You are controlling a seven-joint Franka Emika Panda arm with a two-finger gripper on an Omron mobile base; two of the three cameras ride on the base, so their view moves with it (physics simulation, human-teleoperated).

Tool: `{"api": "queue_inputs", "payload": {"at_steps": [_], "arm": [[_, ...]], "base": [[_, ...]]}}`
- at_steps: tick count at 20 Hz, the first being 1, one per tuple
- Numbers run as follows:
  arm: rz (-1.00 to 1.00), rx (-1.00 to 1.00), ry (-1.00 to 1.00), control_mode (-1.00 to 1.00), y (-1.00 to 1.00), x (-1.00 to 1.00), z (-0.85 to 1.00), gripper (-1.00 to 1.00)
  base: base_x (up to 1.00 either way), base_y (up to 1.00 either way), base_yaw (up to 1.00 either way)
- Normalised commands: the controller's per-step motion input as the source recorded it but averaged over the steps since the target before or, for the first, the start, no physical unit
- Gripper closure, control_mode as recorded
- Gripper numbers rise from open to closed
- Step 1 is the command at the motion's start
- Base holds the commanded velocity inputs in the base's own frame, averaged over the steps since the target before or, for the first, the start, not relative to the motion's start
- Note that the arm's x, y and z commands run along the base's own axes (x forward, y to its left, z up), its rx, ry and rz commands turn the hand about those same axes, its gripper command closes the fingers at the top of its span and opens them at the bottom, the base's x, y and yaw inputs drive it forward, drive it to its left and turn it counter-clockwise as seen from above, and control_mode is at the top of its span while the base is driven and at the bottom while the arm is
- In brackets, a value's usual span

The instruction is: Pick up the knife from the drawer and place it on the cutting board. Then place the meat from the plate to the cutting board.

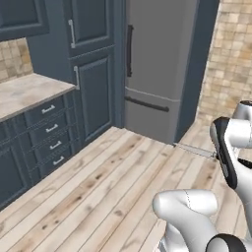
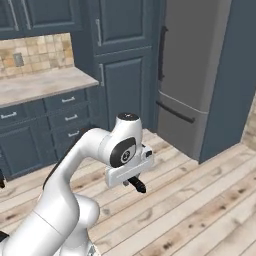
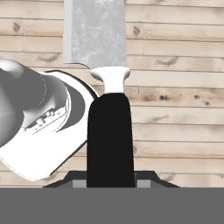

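Note:
My gripper (image 3: 109, 181) is shut on the black handle of the knife (image 3: 109, 131). In the hand view the silver blade runs up and away from the fingers, over the wooden floor. The left base view shows the blade of the knife (image 1: 194, 150) sticking out to the left from behind my arm, held above the floor. The right base view has the gripper (image 2: 131, 175) low under the wrist, with the dark handle end of the knife (image 2: 138, 186) poking out below. A stack of closed drawers (image 1: 51, 129) sits under the counter; I cannot tell which is the task's drawer. The cutting board, meat and plate are out of view.
A tall grey fridge (image 1: 157, 64) stands ahead, between dark blue cabinets (image 1: 93, 93). A stone counter (image 2: 40, 82) with drawers (image 2: 70, 117) under it runs along the left. Light wooden floor (image 1: 98, 187) spreads in front of the base.

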Motion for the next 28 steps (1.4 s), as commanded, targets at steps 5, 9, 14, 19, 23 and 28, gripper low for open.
{"api": "queue_inputs", "payload": {"at_steps": [5, 9, 14, 19, 23, 28], "arm": [[0.0, 0.0, 0.0, 1.0, 0.0, 0.0, 0.0, 1.0], [0.0, 0.0, 0.0, 1.0, 0.0, 0.0, 0.0, 1.0], [0.0, 0.0, 0.0, 1.0, 0.0, 0.0, 0.0, 1.0], [0.0, 0.0, 0.0, 1.0, 0.0, 0.0, 0.0, 1.0], [0.0, 0.0, 0.0, 1.0, 0.0, 0.0, 0.0, 1.0], [0.0, 0.0, 0.0, 1.0, 0.0, 0.0, 0.0, 1.0]], "base": [[0.59, 0.13, 0.44], [0.57, 0.1, 0.45], [0.56, 0.09, 0.45], [0.48, 0.09, 0.45], [0.38, 0.08, 0.45], [0.34, 0.08, 0.45]]}}
